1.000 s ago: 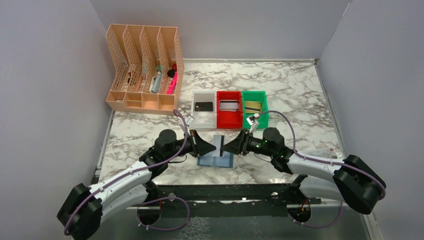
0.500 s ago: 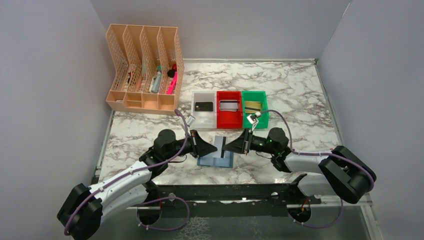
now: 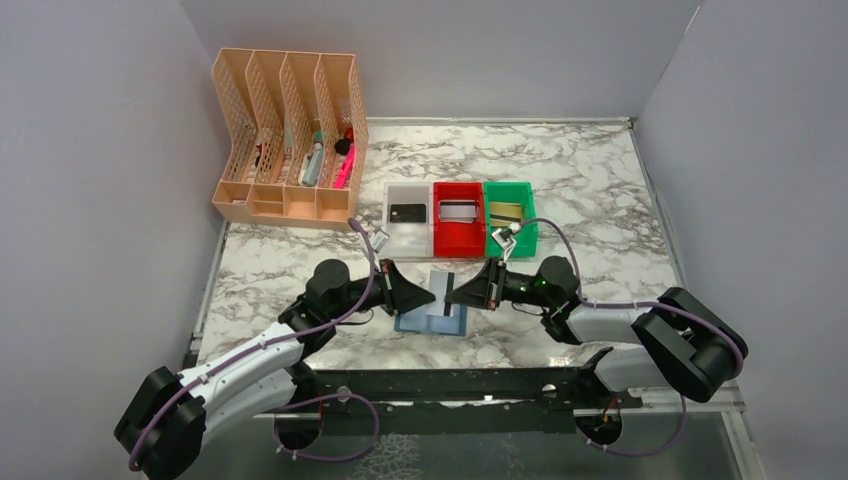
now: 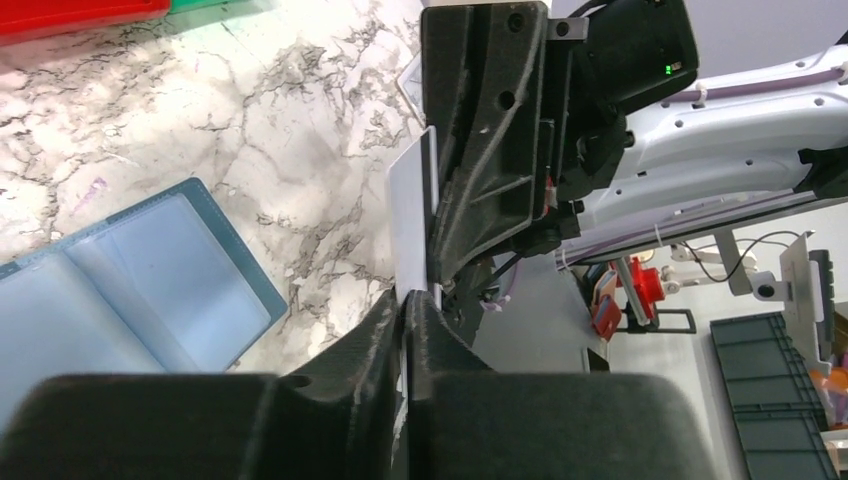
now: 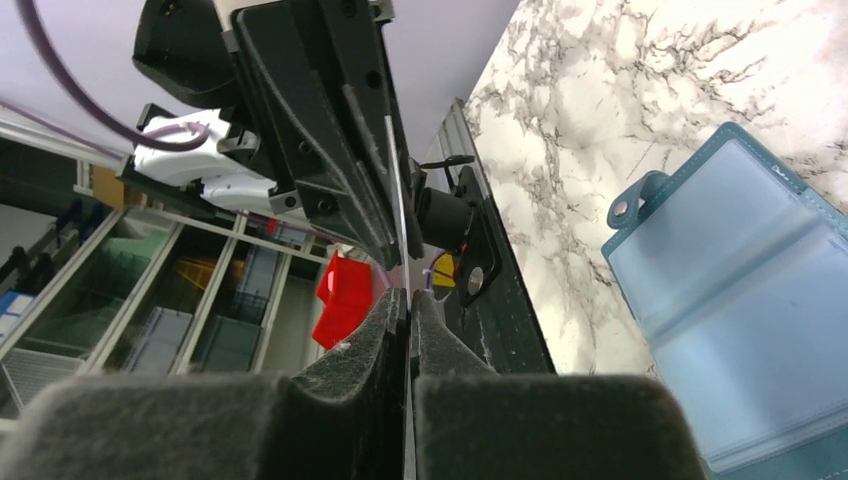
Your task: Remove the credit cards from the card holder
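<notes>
The card holder (image 3: 432, 318) is a blue bifold wallet lying open on the marble table, its clear pockets facing up. It also shows in the left wrist view (image 4: 130, 285) and the right wrist view (image 5: 745, 300). A silver-grey credit card (image 3: 441, 290) is held roughly flat in the air just above it. My left gripper (image 3: 433, 293) is shut on the card's left end (image 4: 412, 215). My right gripper (image 3: 449, 292) is shut on its right end, seen edge-on in the right wrist view (image 5: 398, 215). The two grippers meet tip to tip.
Three small bins stand behind the wallet: a white bin (image 3: 392, 238) with a black card (image 3: 408, 213), a red bin (image 3: 458, 238) with a silver card (image 3: 458, 211), and a green bin (image 3: 525, 235) with a gold card (image 3: 505, 213). A peach mesh file rack (image 3: 290, 140) stands at the back left.
The right arm has pulled its elbow inward and its wrist has shifted slightly right, with its gripper staying at the card. The left arm and the wallet have not moved.
</notes>
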### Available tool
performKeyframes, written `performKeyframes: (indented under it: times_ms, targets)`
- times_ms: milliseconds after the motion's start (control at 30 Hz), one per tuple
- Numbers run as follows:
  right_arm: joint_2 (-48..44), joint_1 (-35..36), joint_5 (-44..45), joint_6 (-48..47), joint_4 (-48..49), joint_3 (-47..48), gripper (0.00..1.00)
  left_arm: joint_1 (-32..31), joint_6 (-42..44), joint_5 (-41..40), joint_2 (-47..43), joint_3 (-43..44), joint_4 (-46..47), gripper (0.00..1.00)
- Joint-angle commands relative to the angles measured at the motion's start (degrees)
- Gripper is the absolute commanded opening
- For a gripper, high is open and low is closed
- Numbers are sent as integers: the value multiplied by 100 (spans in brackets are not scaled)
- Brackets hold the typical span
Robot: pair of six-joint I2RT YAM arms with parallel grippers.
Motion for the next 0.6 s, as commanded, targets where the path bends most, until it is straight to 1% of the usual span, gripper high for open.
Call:
performKeyframes:
  times_ms: [0, 100, 233, 300, 467, 567]
  targets:
    - [-231, -14, 84, -179, -90, -77, 5, 28, -68, -78, -76, -120, 230, 18]
    - [-422, -14, 264, -291, -454, -70, 2, 35, -80, -184, -85, -142, 186, 35]
    - [-752, -14, 550, -528, -1181, -28, 1, 37, 5, -375, -124, -97, -36, 53]
    - [-995, -14, 801, -703, -1722, 28, 1, 37, 110, -552, -162, -26, -362, 61]
    - [-1775, -14, 1828, -1410, -3498, 338, 1, 37, 512, -1214, -342, 326, -1557, 78]
    - [-2144, -14, 2600, -1903, -4537, 687, 1, 37, 649, -1565, -463, 451, -2042, 84]
